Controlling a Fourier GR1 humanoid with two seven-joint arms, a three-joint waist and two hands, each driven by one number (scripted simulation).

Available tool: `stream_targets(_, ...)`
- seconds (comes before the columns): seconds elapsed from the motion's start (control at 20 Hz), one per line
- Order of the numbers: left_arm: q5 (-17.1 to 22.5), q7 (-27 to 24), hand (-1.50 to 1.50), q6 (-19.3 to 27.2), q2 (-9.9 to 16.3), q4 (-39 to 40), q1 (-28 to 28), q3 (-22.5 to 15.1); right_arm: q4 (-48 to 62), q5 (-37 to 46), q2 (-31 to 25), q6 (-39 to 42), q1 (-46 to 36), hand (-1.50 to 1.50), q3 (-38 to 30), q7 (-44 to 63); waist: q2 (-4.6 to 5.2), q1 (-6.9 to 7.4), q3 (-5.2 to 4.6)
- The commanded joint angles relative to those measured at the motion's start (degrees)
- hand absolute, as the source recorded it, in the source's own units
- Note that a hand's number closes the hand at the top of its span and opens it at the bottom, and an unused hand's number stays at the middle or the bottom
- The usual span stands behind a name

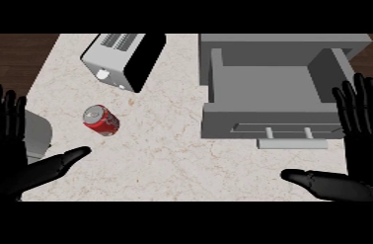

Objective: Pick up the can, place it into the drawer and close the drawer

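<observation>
The left hand (16, 154) is at the left edge of the desk (167, 159), fingers straight and up, thumb spread out toward the can (100, 120); it holds nothing. The right hand (348, 154) is at the right edge, also spread and empty, beside the drawer (273, 87). The can stands near the left edge, apart from both hands, upright. The drawer stands pulled out at the far right corner. A toaster (124, 60) is at the far edge.

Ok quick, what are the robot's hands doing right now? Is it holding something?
Left robot hand: open, holding nothing.
Right robot hand: open, holding nothing.
The can stands on the counter, untouched.
</observation>
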Motion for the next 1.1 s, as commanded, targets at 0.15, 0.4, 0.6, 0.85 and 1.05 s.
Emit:
stream_targets(0.15, -5.6, 13.1, -1.5, 8.8, -2.2, -4.7, 2.0, -0.1, -0.4, 0.0, 0.2, -0.9, 3.0, -1.5, -0.9, 5.1, -0.28, -0.19, 0.01)
stream_targets(0.4, -6.2, 12.1, -1.5, 10.0, -2.2, -2.6, 1.0, -2.3, 1.1, 1.2, 1.5, 0.1, 5.1, -1.5, -0.7, 1.3, -0.24, -0.2, -0.01)
stream_targets(0.6, -7.2, 18.3, -1.5, 9.6, -0.6, -3.1, -4.3, -0.1, 1.0, -1.3, -0.3, 0.0, -0.9, -1.5, -3.8, 6.6, -0.23, -0.13, -0.01)
stream_targets(0.85, -4.7, 10.9, -1.5, 9.2, -0.3, 7.9, -6.7, 1.4, -3.6, -0.6, 1.5, 0.9, 5.9, -1.5, -2.4, 4.1, -0.22, -0.39, -0.03)
stream_targets(1.05, -5.2, 5.8, -1.5, 12.5, -2.2, 13.6, -5.3, -1.6, -1.0, -2.1, 1.5, 0.8, 2.9, -1.5, -4.1, 4.2, -0.19, -0.3, -0.03)
